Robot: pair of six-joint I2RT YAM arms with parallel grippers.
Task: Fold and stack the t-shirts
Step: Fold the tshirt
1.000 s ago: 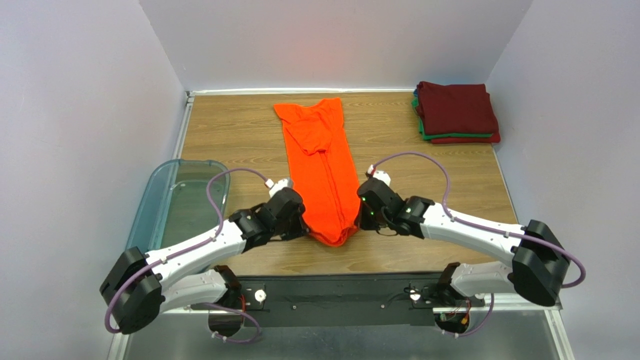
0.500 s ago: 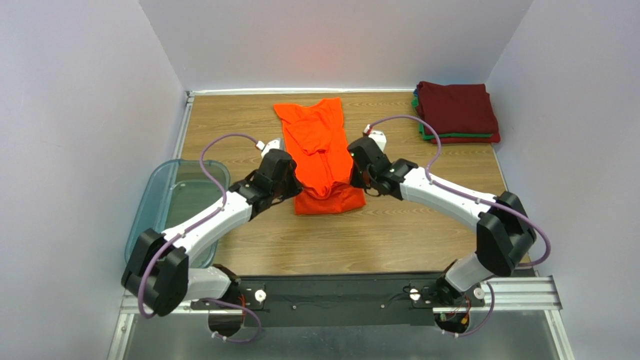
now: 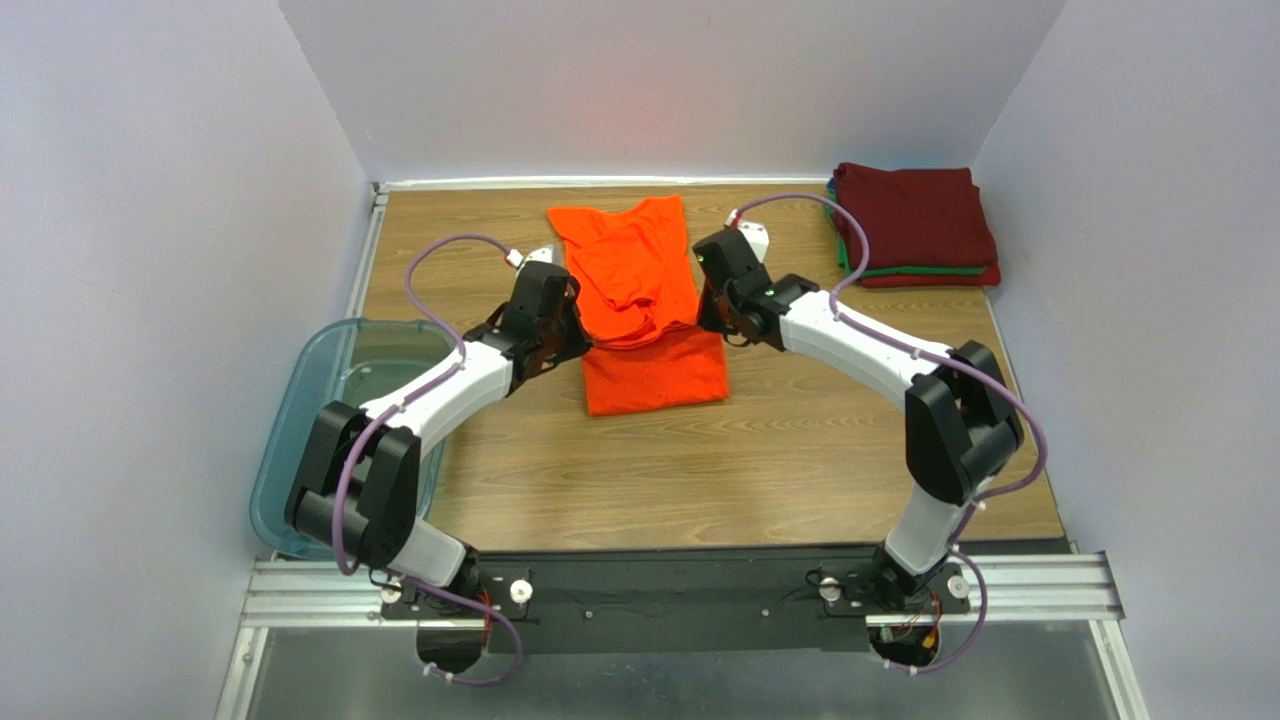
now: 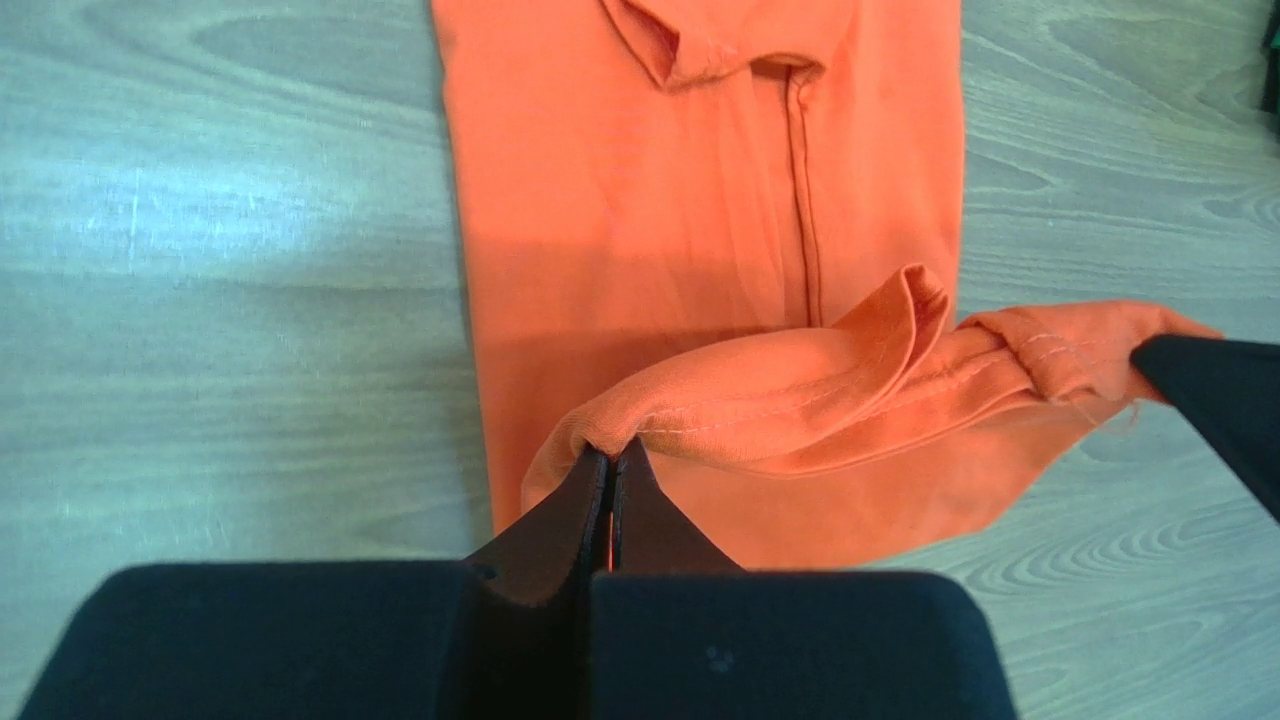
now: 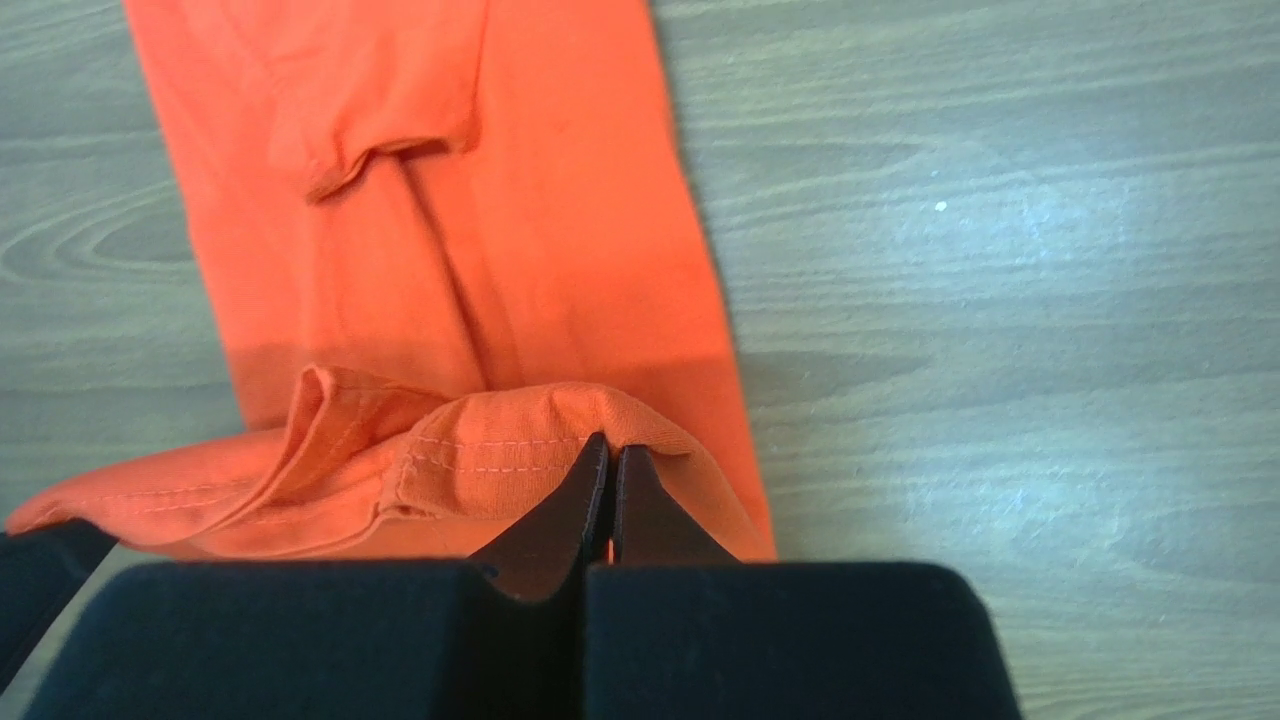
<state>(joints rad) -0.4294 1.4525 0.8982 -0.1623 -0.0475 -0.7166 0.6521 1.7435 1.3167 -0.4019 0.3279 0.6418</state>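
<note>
The orange t-shirt lies lengthwise in the middle of the table, its near part doubled back over itself. My left gripper is shut on the left corner of the orange hem. My right gripper is shut on the right corner of the hem. Both hold the hem raised above the shirt's middle, with the cloth sagging between them. The folded stack of maroon, green and red t-shirts sits at the far right corner.
A translucent blue-grey bin stands at the left edge of the wooden table. White walls close in the left, back and right sides. The arms' mounting rail runs along the near edge.
Both grippers have carried the shirt's hem away from the near edge toward the collar. The shirt now lies doubled, and both arms stretch farther out.
</note>
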